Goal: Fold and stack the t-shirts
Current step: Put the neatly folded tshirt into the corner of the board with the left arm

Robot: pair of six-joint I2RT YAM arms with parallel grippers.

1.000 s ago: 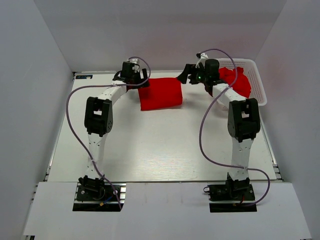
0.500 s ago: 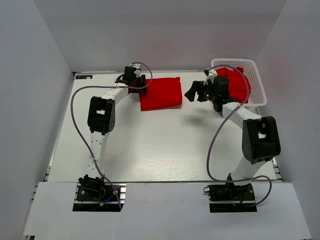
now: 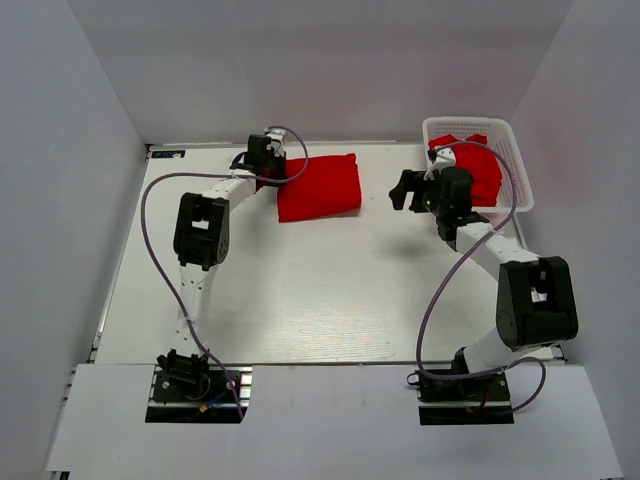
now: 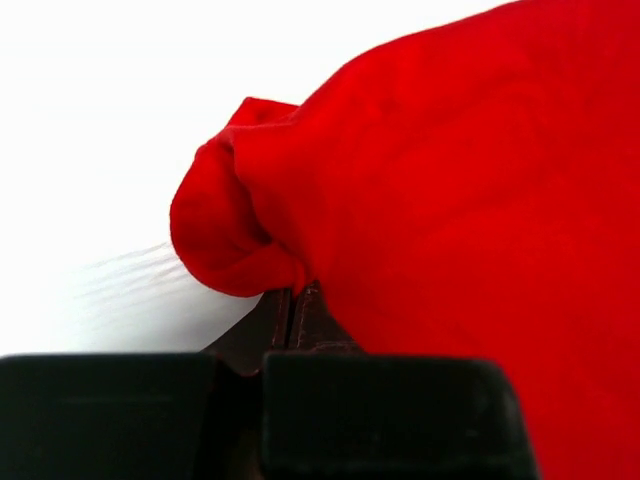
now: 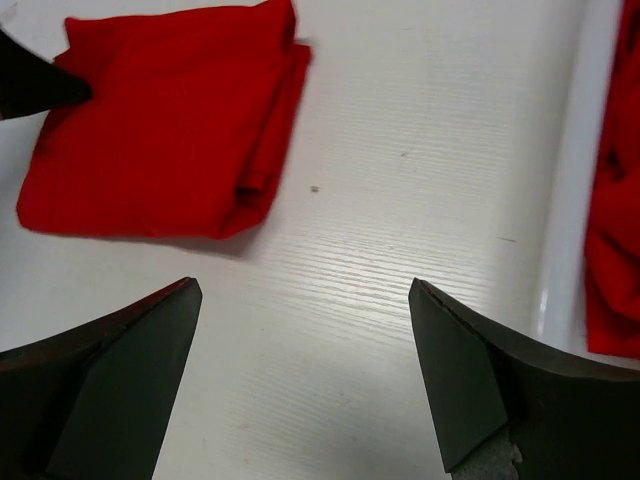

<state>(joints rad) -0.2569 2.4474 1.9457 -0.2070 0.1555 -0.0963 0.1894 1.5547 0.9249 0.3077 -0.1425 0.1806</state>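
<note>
From above, a folded t-shirt (image 3: 318,187) lies at upper centre of the table (image 3: 300,290), with the left gripper (image 3: 272,165) at its left edge. Loose t-shirts (image 3: 478,170) lie in the basket (image 3: 515,160), upper right.

Left wrist: the jaws are clenched on that shirt's rolled edge.

Right wrist: the right gripper (image 5: 302,290) is spread and empty, and the folded shirt sits upper left.

We record one white table (image 3: 320,290); one white lattice basket (image 3: 518,165) on its far right corner; one small dark label (image 3: 170,154) at its far left corner.
</note>
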